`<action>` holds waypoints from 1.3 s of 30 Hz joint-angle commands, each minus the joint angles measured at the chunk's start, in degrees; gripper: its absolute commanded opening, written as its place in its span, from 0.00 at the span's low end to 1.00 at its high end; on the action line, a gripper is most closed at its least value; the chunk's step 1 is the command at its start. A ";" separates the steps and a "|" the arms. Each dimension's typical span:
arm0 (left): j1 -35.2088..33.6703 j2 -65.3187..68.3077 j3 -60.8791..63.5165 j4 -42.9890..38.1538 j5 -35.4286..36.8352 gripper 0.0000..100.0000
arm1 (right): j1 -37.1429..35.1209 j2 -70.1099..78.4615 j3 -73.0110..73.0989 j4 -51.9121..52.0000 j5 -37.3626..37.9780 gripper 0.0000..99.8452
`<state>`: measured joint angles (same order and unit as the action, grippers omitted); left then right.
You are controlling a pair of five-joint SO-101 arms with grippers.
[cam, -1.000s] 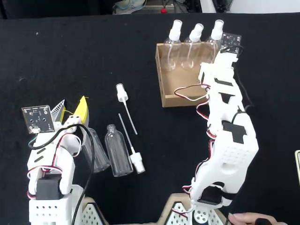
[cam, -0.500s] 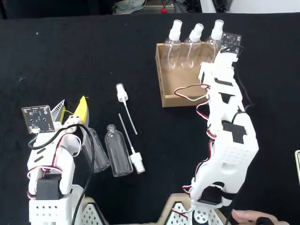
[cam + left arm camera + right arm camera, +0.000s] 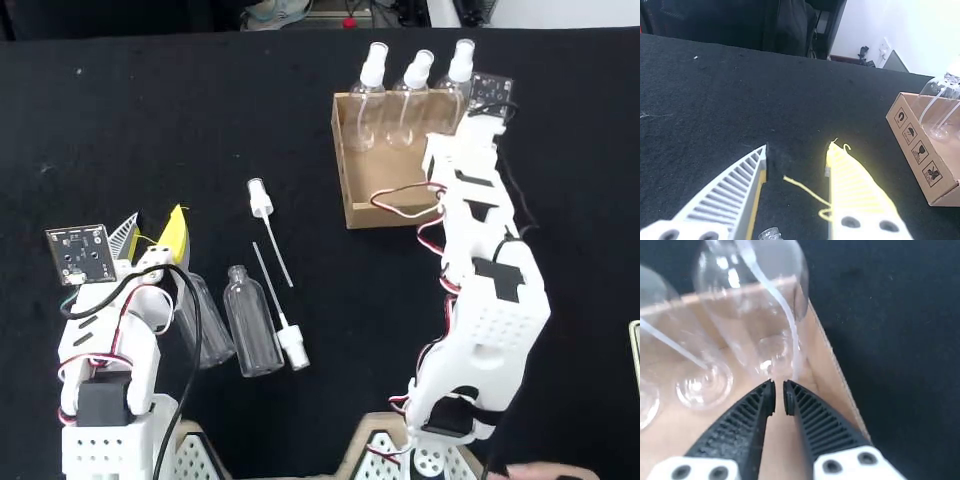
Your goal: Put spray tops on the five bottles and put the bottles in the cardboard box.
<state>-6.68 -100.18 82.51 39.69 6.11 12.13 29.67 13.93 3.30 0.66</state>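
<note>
**Table** (image 3: 200,100): black cloth; its near edge is covered by both arm bases.

**Right arm** (image 3: 485,310): white, runs from 5 o'clock up to the box at 1 o'clock. In the high view its wrist covers the box's right wall and its own claw.

**Left arm** (image 3: 100,370): stands at 8 o'clock, base cut off by the picture edge. A small square board (image 3: 82,252) sits on the wrist.

**Cardboard box** (image 3: 345,170): open-topped, at 1 o'clock. The floor towards 9 o'clock is bare, and the right half is hidden.

**Capped bottles** (image 3: 372,100): three, clear, upright in a row against the box's 12 o'clock wall. The third is partly behind the right wrist.

**Bare bottles** (image 3: 252,322): two, clear, lying side by side at 7 o'clock with necks towards 12. The left one is partly behind the left arm's cable.

**Left gripper** (image 3: 797,147): part open over bare cloth, holding nothing. A bottle neck shows just below it, cut off.

**Right gripper** (image 3: 779,396): inside the box, tips pressed almost together with only a slit between and nothing in it. It sits just short of a capped bottle's base.

**Spray tops** (image 3: 260,198): two, loose, with long dip tubes. One is at the bare bottles' 12 o'clock. The other is at their 4 o'clock, and contact with the bottle cannot be told.

**Thread** (image 3: 800,186): yellow, trails off the left gripper's yellow finger.
</note>
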 commanded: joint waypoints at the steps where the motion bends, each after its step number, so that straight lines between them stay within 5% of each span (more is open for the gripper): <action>1: -0.57 -0.97 -1.45 0.00 0.35 0.19 | -0.62 -6.11 3.30 -1.85 0.35 0.01; 9: -0.57 -0.97 -1.36 0.00 0.35 0.19 | 1.05 -26.07 15.08 2.55 0.35 0.10; 13: -0.22 -0.88 -1.36 0.00 0.44 0.19 | 0.88 -36.00 12.09 16.44 0.35 0.21; 18: -0.66 -0.79 -1.54 0.44 0.44 0.19 | -0.18 -44.70 -0.31 43.16 0.35 0.21; 22: -0.66 -0.44 -5.05 5.10 0.44 0.19 | -7.82 -46.55 -10.77 68.31 3.60 0.21; 25: -2.77 -0.35 -10.68 12.13 0.44 0.19 | -16.00 -44.88 -13.49 77.80 8.44 0.21; 34: -14.02 19.34 -18.15 13.80 0.35 0.19 | -40.79 -36.00 -12.97 81.93 4.92 0.21; 39: -20.44 33.41 -21.67 10.99 5.19 0.19 | -48.62 -30.81 -12.88 81.23 0.18 0.21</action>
<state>-22.15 -76.26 67.03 52.88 6.64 -30.68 -2.95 4.35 84.97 4.26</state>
